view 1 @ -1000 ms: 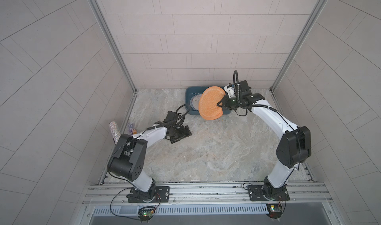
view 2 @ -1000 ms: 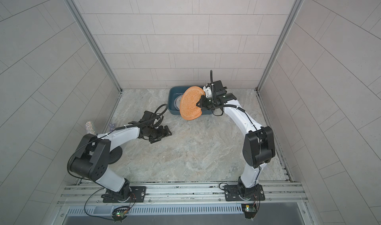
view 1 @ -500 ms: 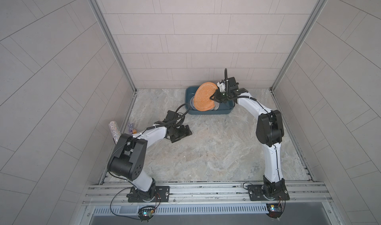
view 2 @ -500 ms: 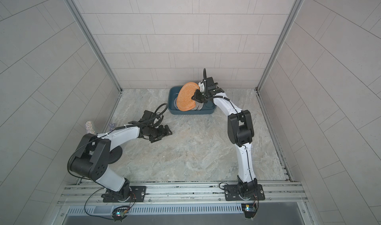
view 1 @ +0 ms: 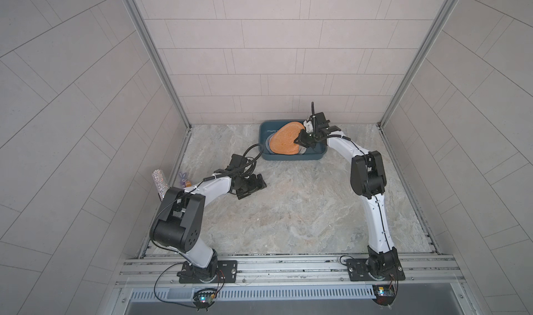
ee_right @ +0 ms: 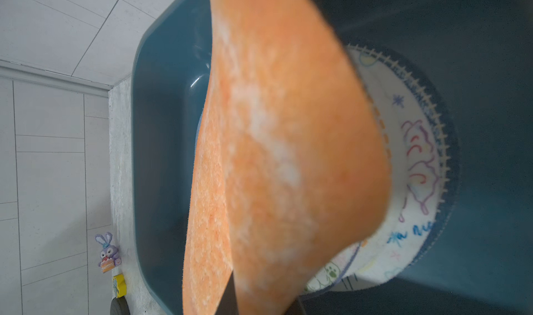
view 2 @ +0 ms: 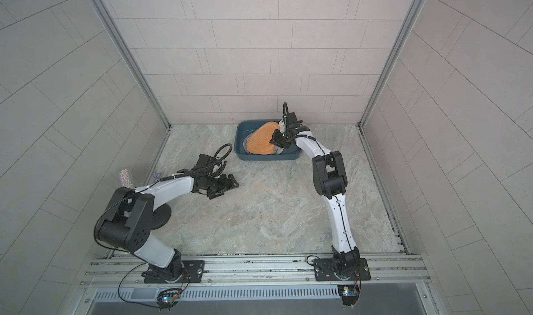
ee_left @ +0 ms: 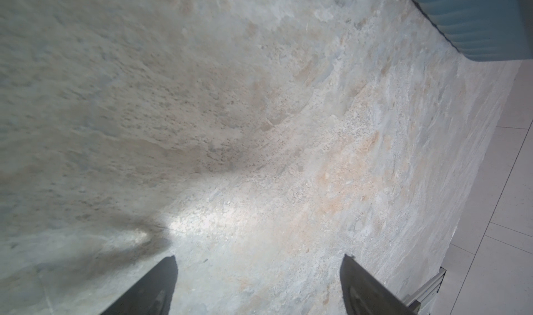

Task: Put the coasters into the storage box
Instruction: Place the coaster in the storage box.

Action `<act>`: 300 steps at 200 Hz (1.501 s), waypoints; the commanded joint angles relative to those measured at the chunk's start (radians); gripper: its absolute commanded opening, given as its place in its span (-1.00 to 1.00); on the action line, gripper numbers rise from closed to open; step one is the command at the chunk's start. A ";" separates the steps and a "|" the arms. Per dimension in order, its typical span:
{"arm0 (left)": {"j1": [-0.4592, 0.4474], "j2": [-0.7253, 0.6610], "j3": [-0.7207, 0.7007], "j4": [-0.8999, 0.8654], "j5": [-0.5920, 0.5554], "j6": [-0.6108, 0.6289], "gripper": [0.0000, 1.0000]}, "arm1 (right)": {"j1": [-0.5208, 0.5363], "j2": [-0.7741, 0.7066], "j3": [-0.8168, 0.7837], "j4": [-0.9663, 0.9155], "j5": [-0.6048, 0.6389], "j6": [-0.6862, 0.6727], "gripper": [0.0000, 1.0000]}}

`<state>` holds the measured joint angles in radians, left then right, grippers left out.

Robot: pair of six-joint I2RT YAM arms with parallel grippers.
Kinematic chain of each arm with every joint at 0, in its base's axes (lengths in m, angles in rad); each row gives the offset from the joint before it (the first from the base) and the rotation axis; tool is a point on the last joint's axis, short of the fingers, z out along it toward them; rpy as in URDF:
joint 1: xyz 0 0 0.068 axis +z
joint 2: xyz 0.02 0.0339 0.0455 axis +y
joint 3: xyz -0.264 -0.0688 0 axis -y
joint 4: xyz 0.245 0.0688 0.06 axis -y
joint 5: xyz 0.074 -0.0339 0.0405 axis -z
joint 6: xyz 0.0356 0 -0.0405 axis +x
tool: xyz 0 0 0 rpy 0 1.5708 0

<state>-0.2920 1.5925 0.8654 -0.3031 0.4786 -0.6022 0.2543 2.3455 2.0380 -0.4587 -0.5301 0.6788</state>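
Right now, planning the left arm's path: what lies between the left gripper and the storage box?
Only bare tabletop, in both top views; the arm's own cable loops above it near the storage box.

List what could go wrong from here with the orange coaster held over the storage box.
1. The orange coaster hangs bent and tilted, pinched at one edge by the right jaws. Let go like this, it may land propped against the storage box wall instead of flat.
2. Its lower edge looks close to the printed coaster on top of the stack. Lowering it could drag that one askew.
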 commanded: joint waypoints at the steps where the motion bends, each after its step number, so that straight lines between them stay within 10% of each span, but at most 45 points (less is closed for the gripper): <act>1: 0.010 -0.010 -0.014 -0.009 -0.006 0.014 0.86 | -0.015 0.021 0.030 -0.050 0.072 -0.032 -0.77; 69: 0.013 -0.028 -0.022 -0.017 -0.006 0.015 0.88 | -0.033 0.069 0.087 -0.139 0.088 -0.052 -0.61; 125: 0.013 -0.043 -0.016 -0.028 -0.018 0.015 0.88 | -0.032 0.005 0.079 -0.189 0.167 -0.106 0.20; 205: 0.013 -0.076 0.017 -0.078 -0.081 0.048 0.92 | -0.032 -0.080 0.045 -0.249 0.205 -0.171 0.49; 300: 0.047 -0.229 0.086 -0.160 -0.457 0.224 0.99 | -0.026 -0.470 -0.376 -0.129 0.317 -0.437 1.00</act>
<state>-0.2687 1.4094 0.9272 -0.4316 0.1905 -0.4511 0.2264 1.9968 1.7634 -0.6373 -0.2871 0.3550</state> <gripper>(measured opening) 0.995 0.996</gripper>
